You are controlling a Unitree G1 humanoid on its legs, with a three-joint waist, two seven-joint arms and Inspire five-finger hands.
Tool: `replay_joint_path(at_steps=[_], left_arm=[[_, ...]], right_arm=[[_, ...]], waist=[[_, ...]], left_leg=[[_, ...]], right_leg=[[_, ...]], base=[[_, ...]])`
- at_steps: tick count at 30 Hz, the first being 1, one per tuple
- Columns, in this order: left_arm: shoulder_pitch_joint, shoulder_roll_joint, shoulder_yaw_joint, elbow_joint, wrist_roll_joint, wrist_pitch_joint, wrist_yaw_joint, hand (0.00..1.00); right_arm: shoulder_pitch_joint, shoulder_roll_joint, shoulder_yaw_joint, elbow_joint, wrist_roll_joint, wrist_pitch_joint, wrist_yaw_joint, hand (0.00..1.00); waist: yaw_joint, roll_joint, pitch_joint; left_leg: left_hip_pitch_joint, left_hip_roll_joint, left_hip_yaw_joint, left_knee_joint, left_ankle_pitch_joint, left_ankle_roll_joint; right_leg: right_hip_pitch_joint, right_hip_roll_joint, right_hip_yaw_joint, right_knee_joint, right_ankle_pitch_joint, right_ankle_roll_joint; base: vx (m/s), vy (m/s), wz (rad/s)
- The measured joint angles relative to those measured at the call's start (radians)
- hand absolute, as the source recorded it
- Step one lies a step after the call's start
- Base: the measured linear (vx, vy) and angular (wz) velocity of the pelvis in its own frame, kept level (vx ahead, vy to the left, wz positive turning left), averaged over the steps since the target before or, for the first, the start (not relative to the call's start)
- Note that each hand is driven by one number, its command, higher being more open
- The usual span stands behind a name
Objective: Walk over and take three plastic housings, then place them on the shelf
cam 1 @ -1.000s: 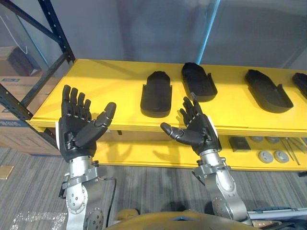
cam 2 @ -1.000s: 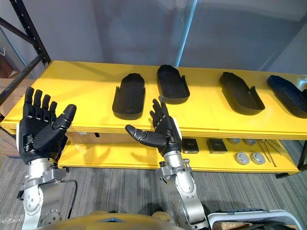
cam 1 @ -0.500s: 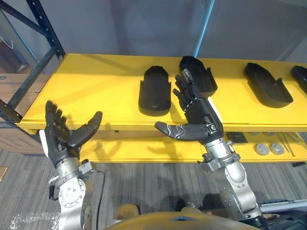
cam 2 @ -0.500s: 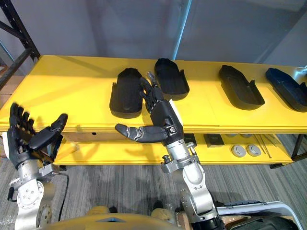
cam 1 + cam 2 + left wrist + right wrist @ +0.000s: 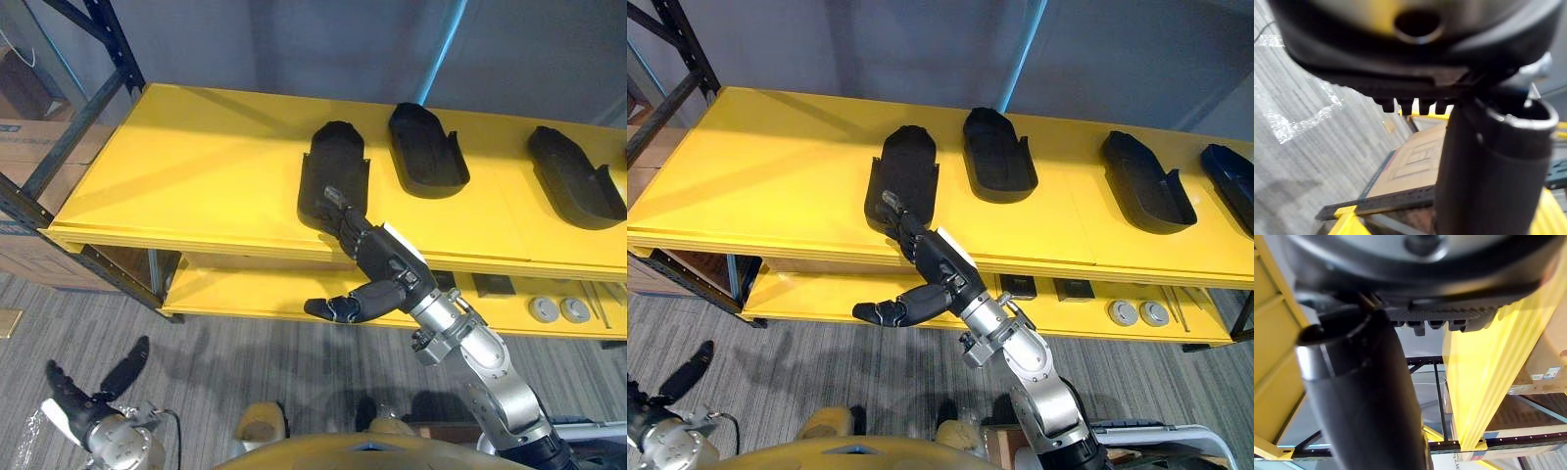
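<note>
Four black plastic housings are sitting in a row on the top board of the yellow shelf (image 5: 196,176). The leftmost housing (image 5: 333,171) is lying near the front edge. The second housing (image 5: 426,152) is sitting just to its right and a little farther back. The third housing (image 5: 573,186) is resting well to the right, and the fourth housing (image 5: 1234,191) is lying at the far right end.

The right hand (image 5: 384,262) is hovering at the shelf's front edge with its fingers (image 5: 345,217) held straight and apart. They are pointing over the near end of the leftmost housing, though whether they are touching it cannot be told. Its thumb (image 5: 333,308) is sticking out to the left, below the edge of the top board, and the hand is gripping nothing.

The left hand (image 5: 83,403) is hanging low at the near left, well above the grey carpet floor (image 5: 245,372). Its fingers are relaxed, its thumb is spread wide, and it is holding nothing.

On the lower board (image 5: 255,294), round discs (image 5: 558,310) and a dark square block (image 5: 495,286) are lying at the right. A dark rack upright (image 5: 108,39) is standing at the shelf's left end, with cardboard boxes (image 5: 24,147) sitting beyond it.
</note>
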Motion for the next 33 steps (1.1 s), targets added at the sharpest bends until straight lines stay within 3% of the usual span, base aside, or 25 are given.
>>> replay_joint_path(at_steps=[2,5,11,20,33], left_arm=[[-0.001,-0.002,-0.054,0.099,-0.072,-0.001,-0.110,1.00],[-0.001,-0.008,-0.121,0.170,-0.123,0.005,-0.204,1.00],[-0.009,-0.006,-0.261,0.276,-0.137,0.043,-0.408,1.00],[-0.040,0.039,-0.337,0.341,-0.215,0.041,-0.451,1.00],[-0.053,0.054,-0.356,0.377,-0.245,0.035,-0.480,1.00]], right_arm=[[-0.003,0.004,0.001,0.038,-0.003,0.000,-0.010,1.00],[-0.003,0.015,0.007,0.076,-0.009,0.000,-0.025,1.00],[-0.042,0.024,0.028,0.113,-0.011,0.000,-0.046,1.00],[-0.055,0.056,0.022,0.125,-0.049,-0.014,-0.090,1.00],[-0.178,0.110,0.004,0.203,-0.048,-0.037,-0.146,1.00]], waist=[[-0.004,-0.003,0.001],[-0.006,-0.012,0.007],[-0.019,0.001,0.015],[-0.021,0.020,0.030],[-0.016,0.023,0.062]], left_leg=[[-0.001,-0.001,0.000,-0.002,0.000,0.000],[-0.001,0.000,0.001,-0.002,0.000,0.000],[0.002,-0.001,0.013,-0.011,0.006,0.002],[0.034,-0.003,0.023,-0.060,0.036,-0.002],[0.037,-0.018,0.006,-0.094,0.070,0.000]], right_leg=[[-0.001,-0.001,0.000,0.000,-0.001,0.001],[-0.003,-0.001,0.000,0.001,-0.003,0.005],[-0.011,-0.002,0.013,0.001,0.001,0.011],[-0.011,-0.001,0.022,0.008,0.001,0.011],[-0.016,-0.013,0.006,0.018,0.005,0.016]], base=[[0.00,0.000,0.00],[0.00,0.000,0.00],[-0.01,0.002,-0.04],[-0.01,-0.011,-0.03],[-0.04,0.003,0.04]])
